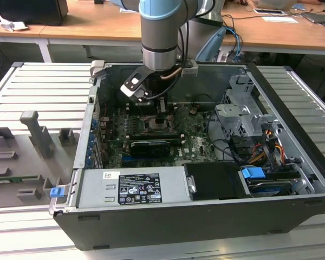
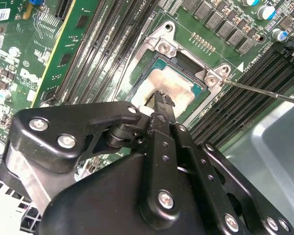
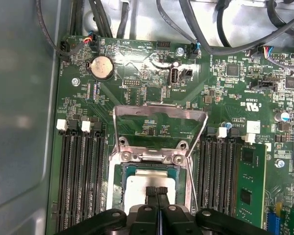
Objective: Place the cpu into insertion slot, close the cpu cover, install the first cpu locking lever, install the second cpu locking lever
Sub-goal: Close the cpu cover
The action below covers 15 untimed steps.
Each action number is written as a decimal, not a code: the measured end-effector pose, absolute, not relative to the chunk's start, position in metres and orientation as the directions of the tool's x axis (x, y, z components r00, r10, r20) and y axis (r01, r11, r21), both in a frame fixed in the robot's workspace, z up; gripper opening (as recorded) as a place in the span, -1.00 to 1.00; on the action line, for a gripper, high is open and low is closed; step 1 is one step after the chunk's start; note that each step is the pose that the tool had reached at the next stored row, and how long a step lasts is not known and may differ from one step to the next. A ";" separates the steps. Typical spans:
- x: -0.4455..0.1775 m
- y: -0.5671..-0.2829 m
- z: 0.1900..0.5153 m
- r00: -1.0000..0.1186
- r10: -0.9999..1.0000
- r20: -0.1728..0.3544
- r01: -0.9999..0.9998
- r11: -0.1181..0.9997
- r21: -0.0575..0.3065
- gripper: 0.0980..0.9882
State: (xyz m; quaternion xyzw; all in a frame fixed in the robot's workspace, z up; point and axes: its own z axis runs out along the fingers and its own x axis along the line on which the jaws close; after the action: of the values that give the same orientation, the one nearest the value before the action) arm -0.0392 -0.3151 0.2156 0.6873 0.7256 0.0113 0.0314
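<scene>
The cpu (image 3: 137, 183) lies flat in the insertion slot (image 3: 112, 188), its silver-grey top (image 2: 179, 88) facing up. My gripper (image 3: 157, 190) is shut, its two black fingertips together and resting on or just above the middle of the chip. The cpu cover (image 3: 118, 128), a silvery frame with a large cut-out, stands open and tilted up at the slot's hinge side. A thin metal lever rod (image 2: 264, 90) sticks out from one corner of the slot. In the exterior view the gripper (image 1: 158, 111) reaches down into the open computer case over the green board.
Long black memory slots (image 3: 81, 181) flank the socket on both sides, one holding a green module (image 3: 246, 181). A black finned card (image 1: 149, 146), a power supply (image 1: 132, 187), a drive cage (image 1: 244, 116) and cables (image 1: 271, 146) crowd the case. Grey fixtures (image 1: 38, 135) sit at the exterior view's left.
</scene>
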 end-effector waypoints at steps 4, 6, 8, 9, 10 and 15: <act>-0.039 -0.315 0.220 -0.053 0.998 -0.030 0.997 0.055 0.060 -0.98; -0.039 -0.315 0.222 -0.053 0.998 -0.030 0.997 0.055 0.060 -0.98; -0.039 -0.315 0.225 -0.053 0.998 -0.029 0.997 0.055 0.059 -0.98; -0.039 -0.315 0.229 -0.053 0.998 -0.029 0.997 0.055 0.059 -0.98; -0.039 -0.315 0.236 -0.053 0.998 -0.029 0.997 0.055 0.059 -0.98; -0.039 -0.315 0.263 -0.053 0.998 -0.029 0.997 0.055 0.059 -0.98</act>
State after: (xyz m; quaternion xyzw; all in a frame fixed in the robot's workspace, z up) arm -0.0392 -0.3151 0.2630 0.6873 0.7256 0.0113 0.0310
